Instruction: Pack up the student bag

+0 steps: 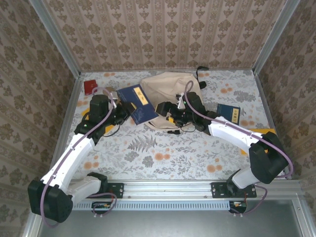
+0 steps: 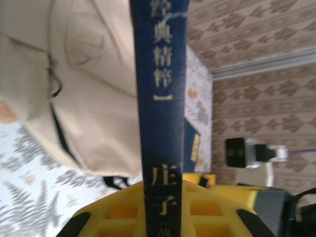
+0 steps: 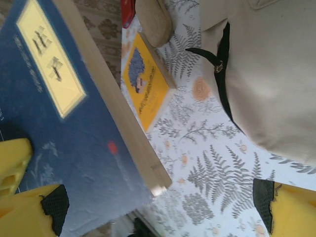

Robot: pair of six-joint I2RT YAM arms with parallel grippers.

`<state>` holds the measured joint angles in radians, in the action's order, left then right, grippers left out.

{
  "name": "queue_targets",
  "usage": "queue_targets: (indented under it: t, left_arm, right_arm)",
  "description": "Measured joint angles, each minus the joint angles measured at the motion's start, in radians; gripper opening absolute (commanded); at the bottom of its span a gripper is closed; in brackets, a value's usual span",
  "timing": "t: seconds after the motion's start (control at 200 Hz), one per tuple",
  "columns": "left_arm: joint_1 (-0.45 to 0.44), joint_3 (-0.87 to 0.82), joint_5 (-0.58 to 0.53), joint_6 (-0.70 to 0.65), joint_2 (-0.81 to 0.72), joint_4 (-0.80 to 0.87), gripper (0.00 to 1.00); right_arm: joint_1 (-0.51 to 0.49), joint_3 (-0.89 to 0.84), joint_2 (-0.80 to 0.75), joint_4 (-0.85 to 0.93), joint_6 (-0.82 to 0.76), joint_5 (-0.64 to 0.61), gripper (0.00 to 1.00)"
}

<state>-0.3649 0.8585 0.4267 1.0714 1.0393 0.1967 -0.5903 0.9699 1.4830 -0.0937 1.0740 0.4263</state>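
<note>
Top external view: floral-print table (image 1: 163, 153), walled on three sides by patterned panels. The student bag (image 1: 170, 89) lies slumped at the far middle of the table, beige fabric up, with a black strap poking out at its far right corner. In the right wrist view the bag (image 3: 276, 74) fills the upper right, and a black strap with a small buckle (image 3: 219, 64) runs down its edge.

The left gripper (image 1: 121, 106) is clamped on a blue book (image 1: 139, 102), which is raised and tilted just left of the bag, its near-right end over the bag's near-left edge. The left wrist view has the spine of this book (image 2: 163, 98) upright between the yellow fingers (image 2: 118, 210), with the bag (image 2: 98, 98) behind it.

The right gripper (image 1: 165, 109) sits at the bag's near edge, beside the held book. Its yellow fingers (image 3: 291, 207) are spread wide, nothing between them; the left one is at the book cover (image 3: 59, 123), contact unclear.

A second blue book (image 1: 228, 113) lies flat, right of the bag. A yellow book (image 3: 145, 84) lies flat on the table. A small red item (image 1: 90, 87) sits at the far left corner.
</note>
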Motion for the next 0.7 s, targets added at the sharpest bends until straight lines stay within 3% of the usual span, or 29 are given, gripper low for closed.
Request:
queue_targets:
  t: [0.235, 0.39, 0.6, 0.7]
  left_arm:
    - [-0.034, 0.0, 0.007, 0.163, 0.046, -0.188, 0.01]
    - [-0.051, -0.001, 0.003, 0.24, 0.058, -0.268, 0.0]
    - [-0.053, -0.03, 0.002, 0.31, 0.06, -0.334, 0.0]
    - [-0.054, -0.035, 0.003, 0.324, 0.062, -0.34, 0.02]
  right_arm:
    - [-0.01, -0.014, 0.064, -0.352, 0.269, 0.065, 0.96]
    - [-0.029, -0.034, 0.102, -0.507, 0.402, 0.058, 0.74]
    - [-0.048, -0.063, 0.102, -0.617, 0.516, -0.008, 0.55]
    - [-0.053, -0.076, 0.102, -0.65, 0.552, -0.033, 0.4]
